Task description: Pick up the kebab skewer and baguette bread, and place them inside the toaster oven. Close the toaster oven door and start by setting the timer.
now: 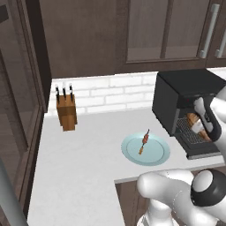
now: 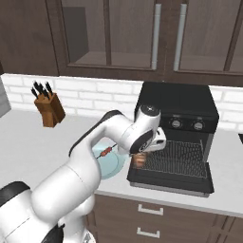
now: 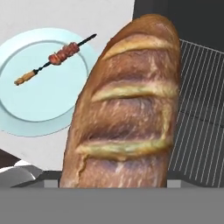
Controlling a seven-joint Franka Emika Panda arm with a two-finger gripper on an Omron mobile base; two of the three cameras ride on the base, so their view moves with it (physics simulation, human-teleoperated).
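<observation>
We are looking at a simulated kitchen with dark wood cabinets and a pale bench (image 1: 79,145). Our white arm reaches to the right, toward the toaster oven (image 2: 178,102), a matte-black box at the back of the bench with small knobs along its top panel. The toaster oven door (image 2: 168,182) is dropped flat open at the front, so the wire rack (image 3: 199,109) inside is exposed and ready to receive food.

Our gripper (image 1: 201,121) is at the oven mouth, jaws set wide and clamped across the baguette bread (image 3: 127,109). The plump golden-brown loaf with scored slashes hangs in the grip over the left front part of the open door, next to the rack; we cannot tell whether it touches anything below. We judge it is held lengthwise this way so it can slide in onto the rack.

The kebab skewer (image 1: 144,142) lies on a round pale blue plate (image 1: 132,152) on the bench, just left of the oven and well apart from the gripper. It appears to wait its turn there, within easy reach. A wooden knife block (image 1: 66,112) stands farther left, near the white tiled wall.
</observation>
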